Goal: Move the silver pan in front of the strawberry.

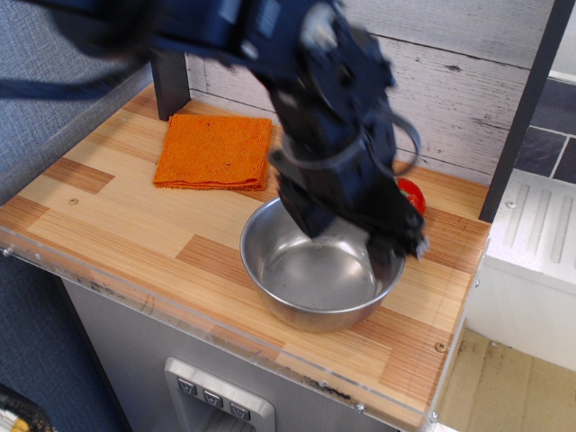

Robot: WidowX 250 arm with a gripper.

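1. The silver pan (319, 270) sits upright on the wooden bench (117, 225), near its front edge.
2. The strawberry (411, 193) lies just behind the pan's right rim, partly hidden by the arm.
3. The gripper (346, 238) hangs blurred above the pan; its jaws look spread and hold nothing.
4. An orange cloth (214, 151) lies at back left.

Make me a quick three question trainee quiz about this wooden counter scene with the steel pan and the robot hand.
1. True or false: the large round shiny steel pan is upside down.
2. Which lies left of the pan: A) the folded orange cloth, B) the small red strawberry?
3. Fill in: the black robot hand is above the pan's ____ rim.

Key: 1 false, it is upright and looks empty. 2 A. 3 far; whether it is open is blurred.
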